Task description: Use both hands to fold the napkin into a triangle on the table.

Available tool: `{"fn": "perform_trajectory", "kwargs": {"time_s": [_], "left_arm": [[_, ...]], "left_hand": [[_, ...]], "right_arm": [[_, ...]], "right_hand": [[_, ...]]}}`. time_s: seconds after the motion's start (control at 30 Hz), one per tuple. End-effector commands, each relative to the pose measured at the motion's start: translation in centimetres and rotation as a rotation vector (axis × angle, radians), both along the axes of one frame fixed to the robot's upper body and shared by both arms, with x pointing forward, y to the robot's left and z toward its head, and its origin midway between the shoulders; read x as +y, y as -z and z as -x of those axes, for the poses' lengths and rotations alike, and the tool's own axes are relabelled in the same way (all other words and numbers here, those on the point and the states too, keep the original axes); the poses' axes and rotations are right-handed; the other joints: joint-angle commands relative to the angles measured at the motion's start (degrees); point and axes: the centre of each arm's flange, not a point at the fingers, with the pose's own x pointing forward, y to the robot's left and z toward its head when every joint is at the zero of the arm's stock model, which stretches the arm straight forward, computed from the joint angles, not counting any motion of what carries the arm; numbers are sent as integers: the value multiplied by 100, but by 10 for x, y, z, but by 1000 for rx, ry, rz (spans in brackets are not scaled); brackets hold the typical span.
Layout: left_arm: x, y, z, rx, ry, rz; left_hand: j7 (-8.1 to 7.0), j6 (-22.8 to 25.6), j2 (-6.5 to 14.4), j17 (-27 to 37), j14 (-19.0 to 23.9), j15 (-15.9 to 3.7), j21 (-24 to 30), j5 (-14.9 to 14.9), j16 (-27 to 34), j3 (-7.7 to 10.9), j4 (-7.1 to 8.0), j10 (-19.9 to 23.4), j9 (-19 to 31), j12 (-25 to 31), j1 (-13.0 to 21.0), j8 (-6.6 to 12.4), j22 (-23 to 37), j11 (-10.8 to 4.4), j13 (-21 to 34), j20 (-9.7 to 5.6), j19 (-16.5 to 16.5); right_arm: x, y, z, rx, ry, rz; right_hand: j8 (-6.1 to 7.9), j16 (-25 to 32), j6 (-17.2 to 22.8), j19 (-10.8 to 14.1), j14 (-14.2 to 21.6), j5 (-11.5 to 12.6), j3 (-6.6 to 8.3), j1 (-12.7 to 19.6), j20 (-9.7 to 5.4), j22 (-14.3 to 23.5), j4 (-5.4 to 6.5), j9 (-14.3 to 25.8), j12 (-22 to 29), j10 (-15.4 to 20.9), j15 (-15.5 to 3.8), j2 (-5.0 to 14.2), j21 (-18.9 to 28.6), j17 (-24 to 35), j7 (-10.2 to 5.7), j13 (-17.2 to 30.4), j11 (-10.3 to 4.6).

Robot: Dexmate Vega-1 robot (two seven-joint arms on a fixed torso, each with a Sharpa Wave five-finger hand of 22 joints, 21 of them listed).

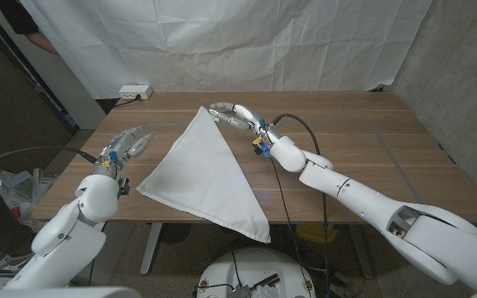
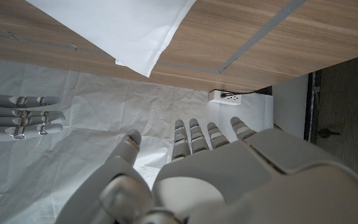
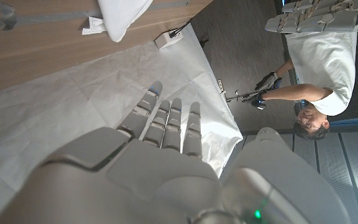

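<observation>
White sheeting hangs behind the wooden table, where the napkin lies already folded into a triangle, one corner hanging over the near edge. The left hand and the right hand hold nothing, fingers apart, one on each side of the cloth. Little seems left beyond withdrawing. No containers are in sight

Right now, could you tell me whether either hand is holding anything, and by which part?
Nothing is held. The left hand and right hand are both open, apart from the napkin, which lies folded in a triangle.
</observation>
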Motion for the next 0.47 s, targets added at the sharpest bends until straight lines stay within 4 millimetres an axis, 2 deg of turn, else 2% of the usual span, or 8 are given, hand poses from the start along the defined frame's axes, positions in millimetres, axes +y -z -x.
{"fn": "perform_trajectory", "kwargs": {"time_s": [0.03, 0.47], "left_arm": [[3, -3, -4, 8, 20, -7], [0, -5, -6, 24, 43, -33]], "left_hand": [[11, 6, 28, 22, -27, 38, 7, 8, 26, -9, -12, -30, 0, 29, -5, 27, 23, 20, 16, 11, 12], [9, -7, 36, 22, -37, 33, -4, 8, 23, -7, -12, -35, 0, 29, -13, 24, 23, 7, 16, 17, -12]], "right_arm": [[-11, -6, -9, 33, 6, -31], [-32, 1, -3, 38, 41, -81]], "right_hand": [[27, 45, 53, 59, 69, 28, 19, 59, 13, 9, -36, 9, 43, 52, 10, 37, 35, 9, 2, 18, 21], [25, 43, 88, 84, 86, 23, 16, 42, 16, 10, -39, 9, 40, 77, 18, 46, 34, -2, 18, 17, 32]]}}
